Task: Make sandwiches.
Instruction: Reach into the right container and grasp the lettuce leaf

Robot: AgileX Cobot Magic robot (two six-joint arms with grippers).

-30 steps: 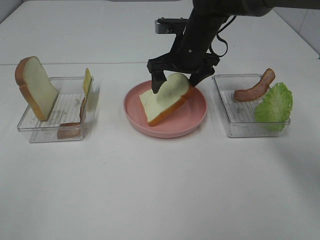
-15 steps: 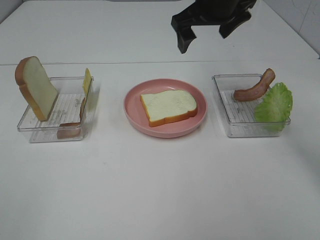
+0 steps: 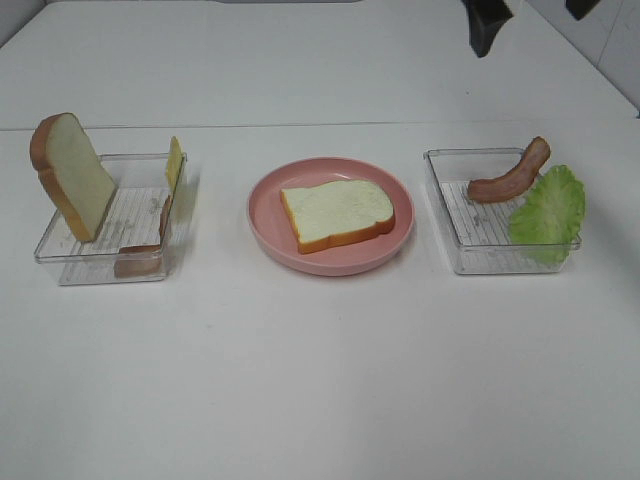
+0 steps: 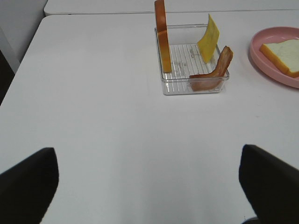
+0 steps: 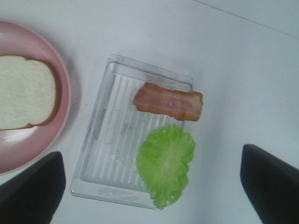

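left hand: spread wide, nothing pinched, held over bare bench.
right hand: spread wide, nothing pinched, raised high over the bench.
flat bread slice: laid on the pink plate, well below the right hand and off to its left side.
right tray: seen straight beneath the right hand; a bacon strip is propped across its far corner and a lettuce leaf is leaned over its outer wall.
left tray: ahead of the left hand, well apart; an upright bread slice, a cheese slice and a second bacon strip are leaned against its walls.
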